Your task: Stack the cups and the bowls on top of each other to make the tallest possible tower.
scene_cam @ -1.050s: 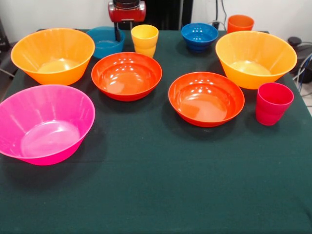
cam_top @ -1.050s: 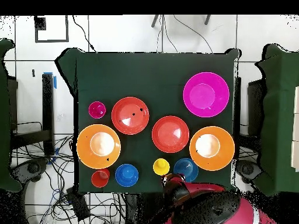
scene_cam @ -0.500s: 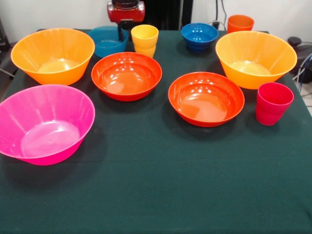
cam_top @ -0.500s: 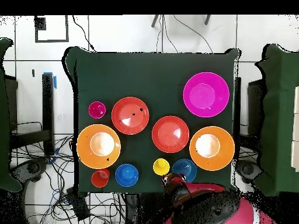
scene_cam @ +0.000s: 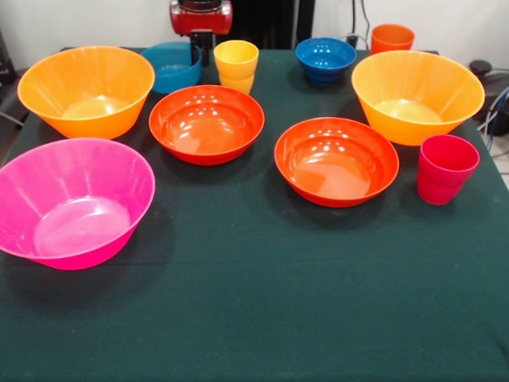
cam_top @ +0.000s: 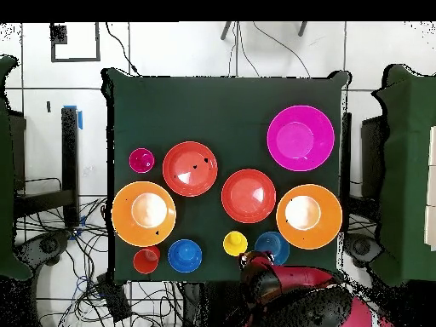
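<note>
Ten pieces stand on the dark green table [scene_cam: 254, 318], none stacked: three cups and seven bowls.

Left to right in the front view: a large pink bowl [scene_cam: 73, 200] sits at the left edge on the near side, with a large orange-yellow bowl [scene_cam: 86, 89] behind it. Next come a teal-blue small bowl [scene_cam: 171, 66] at the far edge and a red-orange medium bowl [scene_cam: 207, 123] nearer the middle. The yellow cup [scene_cam: 236, 66] stands just behind that red-orange bowl, beside the teal one. A second red-orange bowl [scene_cam: 336, 161] lies right of centre, apart from the first. Behind it a dark blue small bowl [scene_cam: 325, 59] and the orange cup [scene_cam: 392, 37] sit at the far edge. The second orange-yellow bowl [scene_cam: 417, 95] stands near the right edge, with the red-pink cup [scene_cam: 446, 168] just in front of it (almost touching).

That makes two large orange-yellow, one pink, two red-orange and two blue bowls.

The gripper [scene_cam: 201, 17] hangs at the far edge by the teal bowl and yellow cup; I cannot tell how it is set.

The whole near edge of the table lies bare, and a gap runs between the two red-orange bowls.
</note>
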